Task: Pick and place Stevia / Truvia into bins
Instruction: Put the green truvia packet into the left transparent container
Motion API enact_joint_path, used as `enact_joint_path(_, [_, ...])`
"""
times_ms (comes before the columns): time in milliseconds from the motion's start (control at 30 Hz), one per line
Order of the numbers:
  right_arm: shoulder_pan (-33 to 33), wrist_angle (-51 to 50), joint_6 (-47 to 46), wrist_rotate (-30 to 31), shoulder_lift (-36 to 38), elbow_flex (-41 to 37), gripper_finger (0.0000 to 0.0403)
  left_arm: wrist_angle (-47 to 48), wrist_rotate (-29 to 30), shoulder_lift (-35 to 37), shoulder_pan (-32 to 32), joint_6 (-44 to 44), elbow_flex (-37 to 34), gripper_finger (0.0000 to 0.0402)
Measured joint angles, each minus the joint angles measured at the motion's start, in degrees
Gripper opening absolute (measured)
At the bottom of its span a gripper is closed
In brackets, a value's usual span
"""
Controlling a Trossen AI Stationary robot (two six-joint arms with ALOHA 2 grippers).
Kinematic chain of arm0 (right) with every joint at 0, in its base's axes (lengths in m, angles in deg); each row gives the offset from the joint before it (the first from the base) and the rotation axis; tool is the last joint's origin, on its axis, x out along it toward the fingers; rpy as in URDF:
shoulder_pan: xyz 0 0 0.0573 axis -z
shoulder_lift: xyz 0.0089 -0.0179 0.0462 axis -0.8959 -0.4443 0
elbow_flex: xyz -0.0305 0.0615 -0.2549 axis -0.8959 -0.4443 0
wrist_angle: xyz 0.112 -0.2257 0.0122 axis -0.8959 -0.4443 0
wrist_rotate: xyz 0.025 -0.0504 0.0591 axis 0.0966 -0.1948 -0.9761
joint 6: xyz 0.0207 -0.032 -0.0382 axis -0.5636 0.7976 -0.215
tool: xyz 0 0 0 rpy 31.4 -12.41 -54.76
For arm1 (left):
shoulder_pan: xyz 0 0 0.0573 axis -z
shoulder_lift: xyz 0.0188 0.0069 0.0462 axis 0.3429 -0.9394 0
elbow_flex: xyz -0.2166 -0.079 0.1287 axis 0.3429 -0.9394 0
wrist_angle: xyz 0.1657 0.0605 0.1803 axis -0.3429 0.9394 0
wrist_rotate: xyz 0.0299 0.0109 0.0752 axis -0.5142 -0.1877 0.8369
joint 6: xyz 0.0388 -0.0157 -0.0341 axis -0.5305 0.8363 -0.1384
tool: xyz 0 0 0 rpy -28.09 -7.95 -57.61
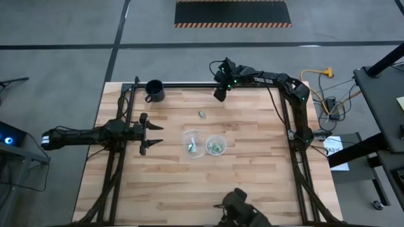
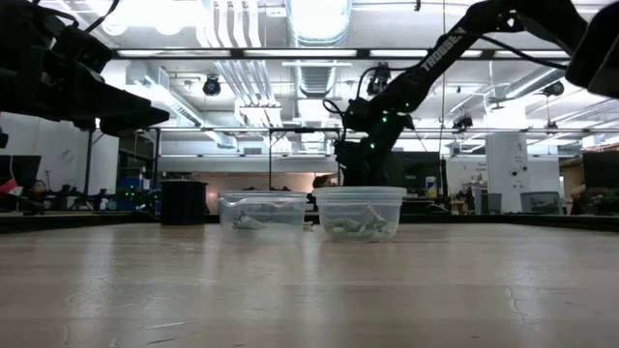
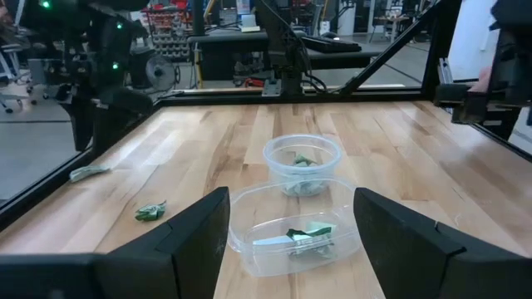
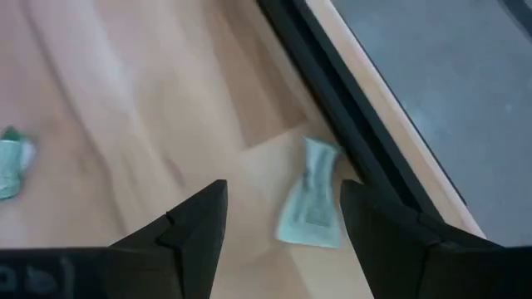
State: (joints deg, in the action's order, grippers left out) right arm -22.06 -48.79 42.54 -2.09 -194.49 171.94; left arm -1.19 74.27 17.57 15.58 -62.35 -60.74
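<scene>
Two clear bins stand side by side mid-table, the left bin (image 1: 192, 144) and the right bin (image 1: 215, 145), the left holding only one or two pale green packets, the right several. One loose packet (image 1: 202, 114) lies on the wood beyond them. Another packet (image 4: 310, 203) lies flat by the black rail at the far edge. My right gripper (image 4: 283, 237) hovers open above that packet, its fingers standing on either side without touching it; it is also seen over the far edge in the high view (image 1: 219, 96). My left gripper (image 1: 159, 134) waits open left of the bins, which show ahead of it (image 3: 295, 232).
A black mug (image 1: 154, 91) stands near the far left corner. The black frame rail (image 4: 332, 108) runs along the far edge right beside the packet. A second loose packet (image 4: 10, 162) shows at the picture's edge in the right wrist view. Bare wood (image 1: 189, 189) lies near the front.
</scene>
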Motion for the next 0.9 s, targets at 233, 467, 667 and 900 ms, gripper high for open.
enact_joint_path(233, [1.1, 0.8, 1.3, -0.3, -1.4, 0.0, 0.0224, 0.0, 0.0, 0.0, 0.0, 0.0, 0.0, 0.024])
enact_joint_path(467, [1.7, 3.0, 1.5, -1.5, -5.8, 1.0, 0.0224, 0.0, 0.0, 0.0, 0.0, 0.0, 0.0, 0.024])
enact_joint_path(667, [2.2, 0.3, 0.6, -0.6, -7.6, 4.2, 0.0212, 0.0, 0.0, 0.0, 0.0, 0.0, 0.0, 0.024])
enact_joint_path(900, [2.7, -7.2, 3.8, 0.3, -9.4, 8.0, 0.0056, 0.0, 0.0, 0.0, 0.0, 0.0, 0.0, 0.024])
